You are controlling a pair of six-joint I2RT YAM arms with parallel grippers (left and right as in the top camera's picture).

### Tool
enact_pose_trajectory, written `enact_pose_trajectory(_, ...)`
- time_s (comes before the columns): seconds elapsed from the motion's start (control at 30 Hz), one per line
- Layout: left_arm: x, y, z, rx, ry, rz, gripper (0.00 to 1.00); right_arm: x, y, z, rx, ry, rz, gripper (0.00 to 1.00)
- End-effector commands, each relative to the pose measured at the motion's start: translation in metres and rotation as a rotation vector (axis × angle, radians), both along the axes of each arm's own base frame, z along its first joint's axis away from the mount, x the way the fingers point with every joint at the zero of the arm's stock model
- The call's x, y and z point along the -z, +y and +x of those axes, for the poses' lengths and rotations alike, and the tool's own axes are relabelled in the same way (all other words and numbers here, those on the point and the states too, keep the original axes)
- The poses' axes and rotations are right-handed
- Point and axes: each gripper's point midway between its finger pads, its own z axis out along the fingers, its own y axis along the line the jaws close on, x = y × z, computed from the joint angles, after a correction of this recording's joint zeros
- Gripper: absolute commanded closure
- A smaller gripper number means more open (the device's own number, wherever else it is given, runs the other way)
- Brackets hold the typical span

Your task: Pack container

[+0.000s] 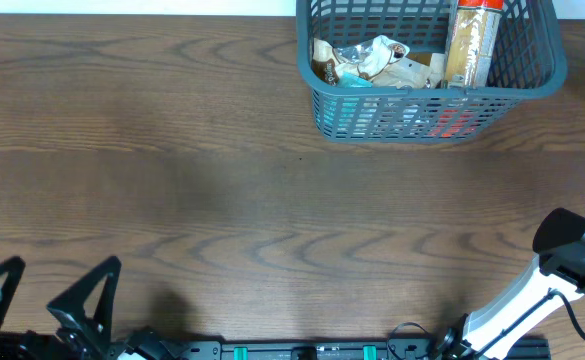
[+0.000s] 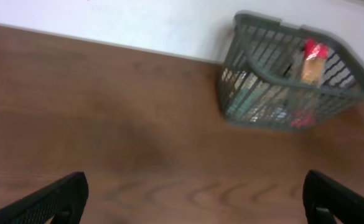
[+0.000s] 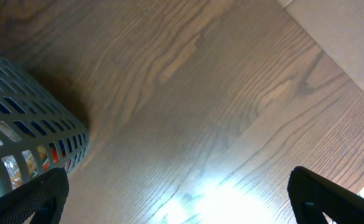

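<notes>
The dark grey-blue basket (image 1: 372, 115) stands upright at the far edge of the wooden desk (image 1: 222, 180), right of the middle, and its slotted walls let the load show through. In its right half a tall tube (image 1: 470, 45) with a tan body and a red cap stands on end. To the left of the tube lies a heap of crumpled packets (image 1: 372, 60) in clear, white and brown wrapping. Low down, a red item (image 1: 455, 123) shows through the front wall, but what it is cannot be told. From above, the left end effector (image 1: 47, 290) sits at the near left corner of the desk, well apart from the basket. Its wrist view shows the basket (image 2: 262, 81) off to the upper right. There the left end effector (image 2: 200, 205) is released, its two fingers spread wide with only bare wood between them. The right end effector (image 3: 182, 205) is released too and grasps nothing, with a corner of the basket (image 3: 26, 118) near on its left, not touching.
</notes>
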Motion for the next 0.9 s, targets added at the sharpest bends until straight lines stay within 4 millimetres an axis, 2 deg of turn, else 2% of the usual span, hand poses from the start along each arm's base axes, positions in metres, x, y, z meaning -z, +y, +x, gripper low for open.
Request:
enact_pose_trajectory(0.0, 0.015, 0.007, -0.006, -0.007, 0.056, 0.056, 0.01, 0.005, -0.002, 0.0, -0.003, 0.016, 0.004, 0.01)
enact_pose_trajectory(0.13, 0.018, 0.009, -0.007, 0.017, 0.06, 0.118, 0.01, 0.005, -0.002, 0.0, -0.003, 0.016, 0.004, 0.01)
enact_pose_trajectory(0.47, 0.0, 0.005, 0.001, 0.134, -0.079, 0.331, 0.01, 0.005, -0.002, 0.0, -0.003, 0.016, 0.005, 0.01)
enact_pose_trajectory(0.73, -0.015, 0.026, -0.015, -0.041, -0.165, 0.286, 0.01, 0.005, -0.002, 0.0, -0.003, 0.016, 0.004, 0.01)
enact_pose_trajectory(0.87, -0.027, 0.026, -0.025, -0.087, -0.275, 0.265, 0.01, 0.005, -0.002, 0.0, -0.003, 0.016, 0.004, 0.01)
